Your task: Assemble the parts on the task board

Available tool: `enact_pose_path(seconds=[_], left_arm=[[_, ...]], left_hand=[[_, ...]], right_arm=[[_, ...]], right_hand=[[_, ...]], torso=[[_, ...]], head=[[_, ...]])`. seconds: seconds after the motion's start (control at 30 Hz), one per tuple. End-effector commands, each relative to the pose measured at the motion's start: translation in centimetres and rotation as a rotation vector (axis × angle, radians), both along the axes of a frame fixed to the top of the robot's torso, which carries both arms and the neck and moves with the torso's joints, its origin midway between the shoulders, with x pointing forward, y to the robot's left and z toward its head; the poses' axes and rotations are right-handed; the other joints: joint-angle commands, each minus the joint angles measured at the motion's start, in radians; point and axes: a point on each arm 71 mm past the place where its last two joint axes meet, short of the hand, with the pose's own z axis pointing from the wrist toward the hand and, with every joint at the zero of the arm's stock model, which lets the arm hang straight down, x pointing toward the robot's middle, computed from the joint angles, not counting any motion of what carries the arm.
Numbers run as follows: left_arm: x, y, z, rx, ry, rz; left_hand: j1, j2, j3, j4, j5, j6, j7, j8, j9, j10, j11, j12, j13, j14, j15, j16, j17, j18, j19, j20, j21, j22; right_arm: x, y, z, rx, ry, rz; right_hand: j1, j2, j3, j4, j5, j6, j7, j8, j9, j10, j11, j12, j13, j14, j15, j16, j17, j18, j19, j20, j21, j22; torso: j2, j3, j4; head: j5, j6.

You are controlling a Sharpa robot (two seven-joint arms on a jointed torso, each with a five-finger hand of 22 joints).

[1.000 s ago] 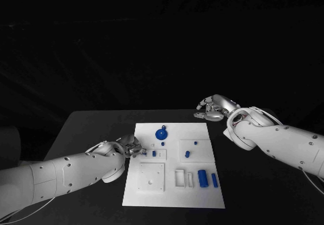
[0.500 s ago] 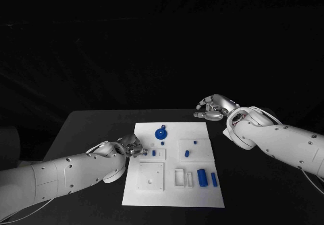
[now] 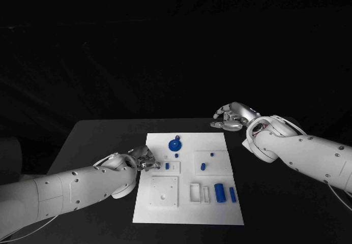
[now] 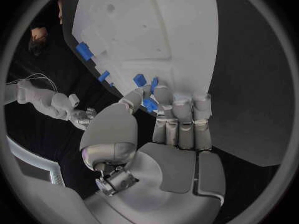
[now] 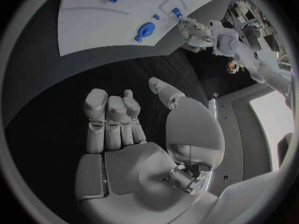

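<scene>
The white task board (image 3: 187,211) lies in the middle of the black table. My left hand (image 3: 139,158) is at the board's left edge. In the left wrist view its thumb and a finger pinch a small blue part (image 4: 149,104) just over the board (image 4: 174,30). Another small blue part (image 3: 167,165) stands right beside the fingers. A round blue part (image 3: 175,145) sits near the far edge, and two blue cylinders (image 3: 220,193) lie at the near right. My right hand (image 3: 233,117) hovers past the board's far right corner, fingers loosely curved and holding nothing.
Further small blue parts (image 3: 203,166) stand in white blocks mid-board. A square white plate (image 3: 164,191) lies on the board's near left. Bare black table surrounds the board. The right wrist view shows the board (image 5: 93,25) and the round part (image 5: 146,31) ahead of the palm.
</scene>
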Motion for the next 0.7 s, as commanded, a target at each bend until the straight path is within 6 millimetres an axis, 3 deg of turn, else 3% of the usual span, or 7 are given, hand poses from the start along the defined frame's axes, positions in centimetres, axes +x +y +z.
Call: enact_pose_path(seconds=[0.03, 0.7], left_arm=[[-0.07, -0.19, -0.13, 0.009, 0.012, -0.021], [0.09, 0.22, -0.28, 0.026, 0.025, -0.026]], left_hand=[[0.012, -0.001, 0.138, -0.134, 0.0, 0.022, -0.014, 0.003, 0.002, 0.035, -0.03, 0.007, 0.001, 0.032, -0.041, 0.006, 0.001, 0.012, 0.006, -0.122, 0.005, 0.016], [0.019, -0.005, 0.141, -0.131, -0.001, 0.022, -0.014, 0.002, 0.001, 0.035, -0.03, 0.007, 0.002, 0.033, -0.04, 0.006, 0.001, 0.012, 0.007, -0.121, 0.006, 0.016]], right_arm=[[-0.06, 0.05, -0.03, -0.005, 0.001, 0.012], [-0.05, 0.06, -0.07, -0.005, 0.002, 0.012]], right_hand=[[0.003, 0.002, -0.004, 0.0, 0.005, 0.006, 0.009, -0.001, 0.001, -0.049, 0.018, 0.004, -0.001, 0.009, 0.0, -0.006, 0.001, 0.118, 0.0, -0.01, -0.004, 0.003], [0.003, 0.002, -0.004, 0.0, 0.005, 0.006, 0.009, -0.001, 0.002, -0.049, 0.018, 0.004, -0.002, 0.009, 0.0, -0.006, 0.002, 0.118, 0.0, -0.01, -0.005, 0.003]], torso=[[0.0, -0.0001, 0.0003], [0.0, -0.0007, 0.0012]], head=[[0.001, 0.0], [0.0, -0.001]])
